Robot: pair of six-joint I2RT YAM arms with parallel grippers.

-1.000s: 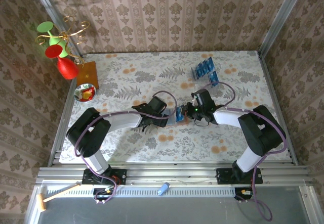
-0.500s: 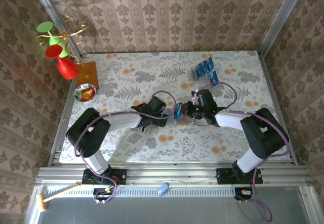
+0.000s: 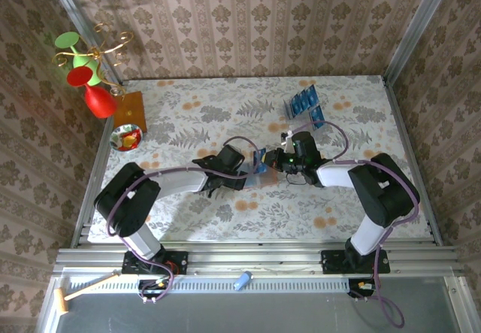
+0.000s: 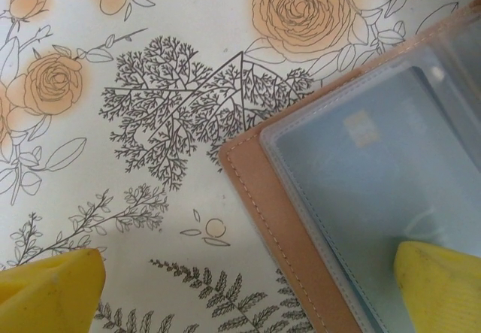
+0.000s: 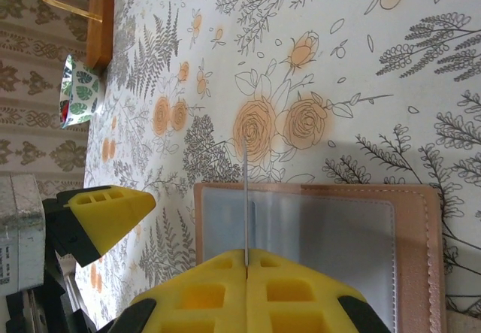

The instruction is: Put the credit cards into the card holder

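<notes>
The card holder (image 4: pixel 270 213) lies open on the flowered cloth, a salmon-brown wallet with clear pockets (image 5: pixel 316 231). A bluish card with a pale chip (image 4: pixel 361 126) shows through one pocket. My left gripper (image 4: pixel 248 295) is open, straddling the wallet's edge. One of its yellow fingers (image 4: pixel 440 288) is over the pocket and the other (image 4: pixel 45 292) is over the cloth. My right gripper (image 5: pixel 246 261) is shut on a credit card (image 5: pixel 246 198), seen edge-on above the wallet. From above, that blue card (image 3: pixel 260 160) stands between the two grippers.
A clear rack with more blue cards (image 3: pixel 303 104) stands at the back right. A red vase (image 3: pixel 98 100), a wooden board (image 3: pixel 129 109) and a small patterned bowl (image 3: pixel 125 137) sit at the left edge.
My right gripper has carried the blue card leftward and slightly away from the bases, closer to the left gripper. The left gripper has stayed open at the wallet.
</notes>
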